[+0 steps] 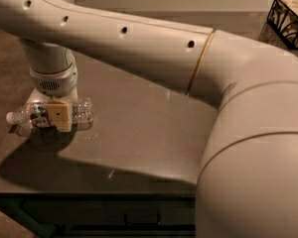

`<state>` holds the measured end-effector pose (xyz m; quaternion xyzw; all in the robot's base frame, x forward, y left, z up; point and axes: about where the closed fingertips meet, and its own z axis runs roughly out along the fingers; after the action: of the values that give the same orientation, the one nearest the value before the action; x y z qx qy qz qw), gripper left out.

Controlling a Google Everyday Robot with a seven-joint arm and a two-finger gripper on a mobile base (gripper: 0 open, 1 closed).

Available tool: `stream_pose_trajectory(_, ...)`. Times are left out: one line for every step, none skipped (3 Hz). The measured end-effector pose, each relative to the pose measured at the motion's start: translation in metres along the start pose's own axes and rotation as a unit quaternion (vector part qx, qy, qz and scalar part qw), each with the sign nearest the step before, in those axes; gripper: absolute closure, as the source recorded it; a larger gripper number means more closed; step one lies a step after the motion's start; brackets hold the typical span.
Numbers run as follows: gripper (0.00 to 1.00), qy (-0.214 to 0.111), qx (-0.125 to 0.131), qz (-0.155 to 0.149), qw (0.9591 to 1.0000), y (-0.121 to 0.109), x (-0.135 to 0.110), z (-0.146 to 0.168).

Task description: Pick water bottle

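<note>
Lying on its side near the left edge of the table [139, 138], the bottle [81, 111] has its white cap pointing left and the label round its middle. So the gripper [59, 119] is down right over the label part, straddling it from above I think, but honestly can't tell if it's clamped on or just loose around it. Big arm [139, 43] sweeps across the whole top. Wire basket [288, 19] sits way off in the far right corner.
</note>
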<state>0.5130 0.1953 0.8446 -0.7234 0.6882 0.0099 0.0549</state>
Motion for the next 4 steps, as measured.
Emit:
stream_pose_trajectory(0.63,-0.006,-0.007,0.004,1.0000,-0.004,0.001,-0.005)
stream_pose_trajectory(0.86,-0.014,-0.002,0.001,0.9999,-0.011,0.002,-0.023)
stream_pose_trajectory(1.00,-0.022,0.011,-0.009,0.9996,-0.024,0.006,-0.052)
stream_pose_trajectory(1.00,-0.034,0.019,-0.019,0.9991,-0.036,0.014,-0.075)
